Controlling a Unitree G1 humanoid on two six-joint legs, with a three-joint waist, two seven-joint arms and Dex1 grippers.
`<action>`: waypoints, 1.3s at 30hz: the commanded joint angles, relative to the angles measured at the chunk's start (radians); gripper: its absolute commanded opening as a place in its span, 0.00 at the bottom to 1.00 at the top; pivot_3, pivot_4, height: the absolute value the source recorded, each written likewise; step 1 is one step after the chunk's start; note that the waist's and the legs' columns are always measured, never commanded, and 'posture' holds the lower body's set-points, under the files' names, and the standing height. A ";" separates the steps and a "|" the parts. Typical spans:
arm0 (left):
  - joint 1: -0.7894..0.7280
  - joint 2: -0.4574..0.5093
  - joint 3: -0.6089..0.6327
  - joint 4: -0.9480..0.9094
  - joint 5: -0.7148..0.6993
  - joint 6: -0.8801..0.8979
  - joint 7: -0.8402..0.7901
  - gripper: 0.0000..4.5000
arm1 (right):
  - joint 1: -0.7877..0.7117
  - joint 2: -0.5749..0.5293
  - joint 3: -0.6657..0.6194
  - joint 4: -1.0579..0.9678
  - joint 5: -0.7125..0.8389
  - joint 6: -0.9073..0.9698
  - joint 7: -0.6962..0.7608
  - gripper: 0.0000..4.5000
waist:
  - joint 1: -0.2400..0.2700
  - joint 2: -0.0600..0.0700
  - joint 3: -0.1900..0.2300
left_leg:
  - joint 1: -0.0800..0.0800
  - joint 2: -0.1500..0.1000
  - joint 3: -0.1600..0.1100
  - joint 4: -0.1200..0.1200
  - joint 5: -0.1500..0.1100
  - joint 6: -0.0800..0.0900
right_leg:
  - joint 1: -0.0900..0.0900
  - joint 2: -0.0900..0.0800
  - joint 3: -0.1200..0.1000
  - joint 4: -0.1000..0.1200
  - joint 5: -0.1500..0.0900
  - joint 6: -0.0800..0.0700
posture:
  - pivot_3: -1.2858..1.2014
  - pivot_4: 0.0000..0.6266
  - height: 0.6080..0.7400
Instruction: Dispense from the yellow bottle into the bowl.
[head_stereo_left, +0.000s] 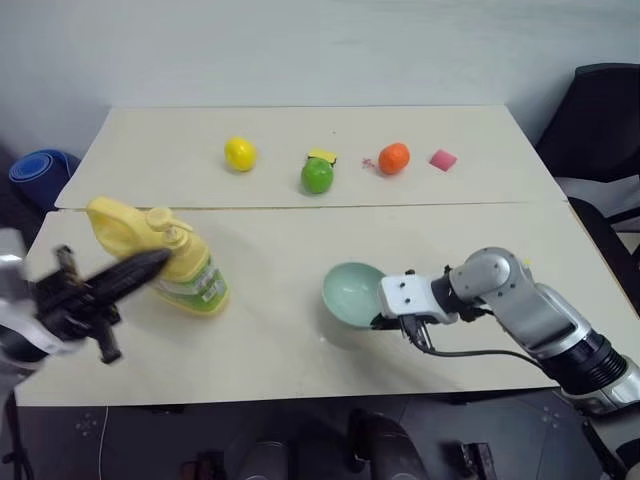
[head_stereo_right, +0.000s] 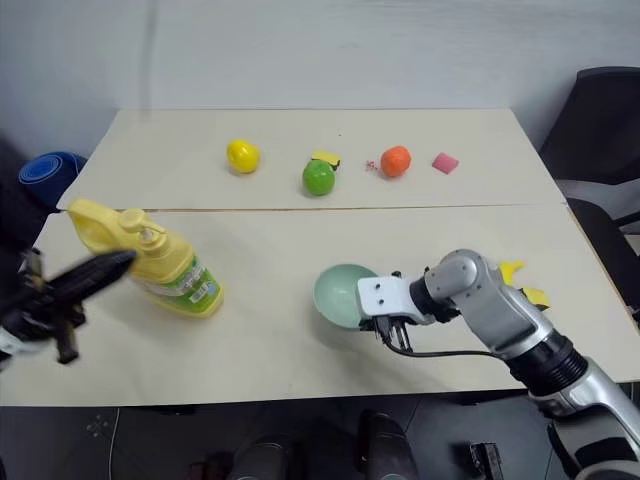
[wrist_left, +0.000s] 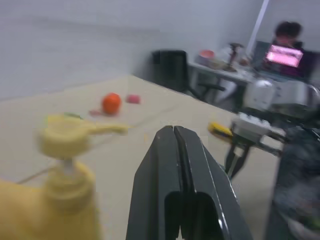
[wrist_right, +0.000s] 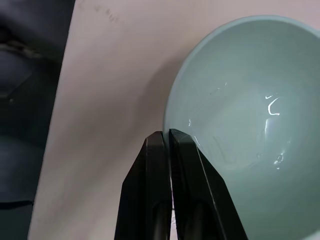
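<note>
The yellow bottle (head_stereo_left: 165, 260) stands on the table (head_stereo_left: 300, 300) near its left edge, towards the front. It is upright: its long axis runs from the green-and-white labelled base straight up to the handle end. The pump top (wrist_left: 65, 137) sits at the upper end, and its spout points towards the right side of the table.

My left hand (head_stereo_left: 150, 265) is raised just in front of the bottle, with its two black fingers (wrist_left: 175, 165) pressed flat together and nothing between them. It points forward and to the right, roughly level, and passes beside the pump top; I cannot tell whether it touches the bottle.

The bowl (head_stereo_left: 352, 293) is near the middle of the front half of the table, well apart from the bottle. It is tipped so that its opening faces left and upward. My right hand (wrist_right: 167, 137) is closed on the bowl's rim at its right side, one finger inside and one outside, and points down and to the left.

Along the far part of the table lie a lemon (head_stereo_left: 240, 153), a green fruit (head_stereo_left: 317, 175), an orange fruit (head_stereo_left: 394, 158) and a pink block (head_stereo_left: 443, 159).
</note>
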 joint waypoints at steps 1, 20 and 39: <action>0.038 0.019 -0.089 -0.060 0.087 -0.009 -0.072 0.01 | 0.016 0.056 -0.001 0.051 -0.033 -0.057 -0.067 0.00 | -0.001 0.000 0.000 | 0.000 0.000 0.000 0.000 0.000 0.000 | 0.000 0.000 0.000 0.000 0.000 0.000 | 0.52 0.24 1.00; 0.068 -0.047 -0.217 0.147 0.371 -0.229 -0.249 0.99 | 0.180 0.221 -0.126 0.221 -0.012 -0.324 -0.245 0.87 | 0.003 0.001 0.000 | 0.000 0.002 0.000 0.000 0.000 0.001 | -0.001 0.001 -0.001 0.001 0.000 -0.002 | 0.52 0.24 1.00; 0.102 -0.073 0.041 0.040 0.046 -0.058 -0.115 0.96 | 0.037 0.267 -0.091 0.367 -0.052 -0.442 -0.163 0.01 | 0.002 -0.001 0.000 | 0.000 0.002 -0.001 0.000 0.000 0.001 | 0.000 0.000 -0.001 0.005 -0.001 -0.002 | 0.52 0.24 1.00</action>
